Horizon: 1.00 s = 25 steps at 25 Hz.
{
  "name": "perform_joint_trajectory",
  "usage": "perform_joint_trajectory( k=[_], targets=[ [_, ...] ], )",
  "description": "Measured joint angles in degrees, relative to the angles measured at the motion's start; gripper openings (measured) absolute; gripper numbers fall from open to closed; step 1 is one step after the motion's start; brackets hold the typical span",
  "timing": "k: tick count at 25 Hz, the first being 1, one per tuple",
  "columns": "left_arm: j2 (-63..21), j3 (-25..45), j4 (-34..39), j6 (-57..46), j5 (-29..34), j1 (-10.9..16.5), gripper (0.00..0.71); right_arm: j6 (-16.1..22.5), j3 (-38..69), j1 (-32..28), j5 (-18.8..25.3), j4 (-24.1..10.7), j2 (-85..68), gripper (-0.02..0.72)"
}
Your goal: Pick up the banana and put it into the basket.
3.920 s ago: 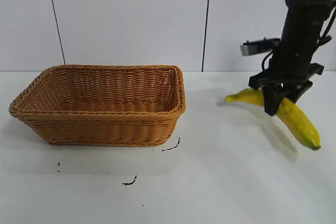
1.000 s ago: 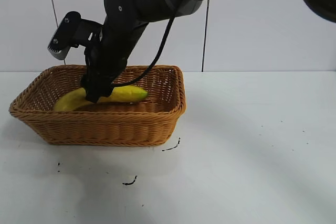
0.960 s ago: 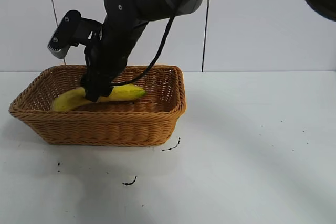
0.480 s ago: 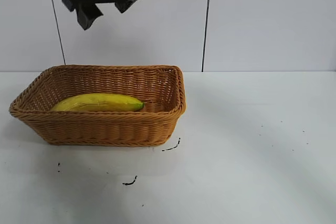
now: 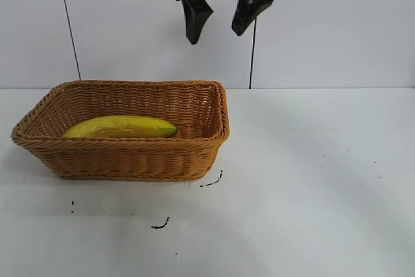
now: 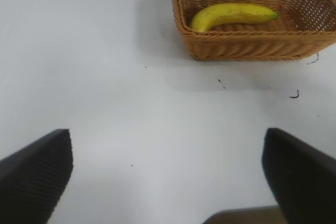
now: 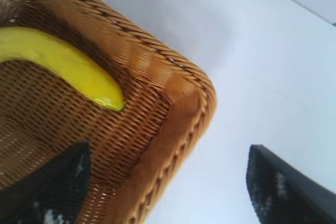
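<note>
The yellow banana [image 5: 120, 126] lies flat inside the tan wicker basket [image 5: 130, 154] at the table's left, its greenish tip pointing right. My right gripper [image 5: 215, 36] hangs high above the basket's right end, open and empty. In the right wrist view the open gripper [image 7: 168, 192] looks down on the basket's corner rim [image 7: 184, 103] and the banana's tip [image 7: 79, 74]. My left gripper [image 6: 168, 182] is open and empty over bare table, well away from the basket [image 6: 252, 51] and the banana [image 6: 233, 14]; it is out of the exterior view.
Small black marks [image 5: 160, 225] dot the white table in front of the basket, with another [image 5: 212, 181] by its right corner. A white panelled wall stands close behind. Bare table stretches to the basket's right.
My right gripper let go of the banana in the basket, rose, and has moved right from above the basket's left to above its right end. The banana lies still.
</note>
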Motion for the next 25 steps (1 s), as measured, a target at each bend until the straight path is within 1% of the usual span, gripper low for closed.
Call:
perform_joint_trajectory(
  k=[5,8,11,16,19,22,25],
  targets=[
    [0.0,0.0,0.0,0.0,0.0,0.0,0.695,0.0,0.0,-9.3,0.51,-0.07,0.0,0.585],
    [0.0,0.0,0.0,0.0,0.0,0.0,0.695,-0.87,0.0,-12.23,2.76,-0.07,0.0,0.583],
    [0.0,0.0,0.0,0.0,0.0,0.0,0.695,-1.56,0.0,-12.85,5.08,0.0,0.0,0.583],
    [0.0,0.0,0.0,0.0,0.0,0.0,0.695,-1.74,0.0,-12.85,5.59,0.92,0.0,0.583],
    [0.0,0.0,0.0,0.0,0.0,0.0,0.695,-1.99,1.16,-12.85,5.53,3.16,-0.63,0.583],
    [0.0,0.0,0.0,0.0,0.0,0.0,0.695,-3.09,5.99,-12.85,5.48,6.95,-3.38,0.583],
    [0.0,0.0,0.0,0.0,0.0,0.0,0.695,-3.26,13.35,-12.85,5.42,7.72,-7.97,0.583]
  ],
)
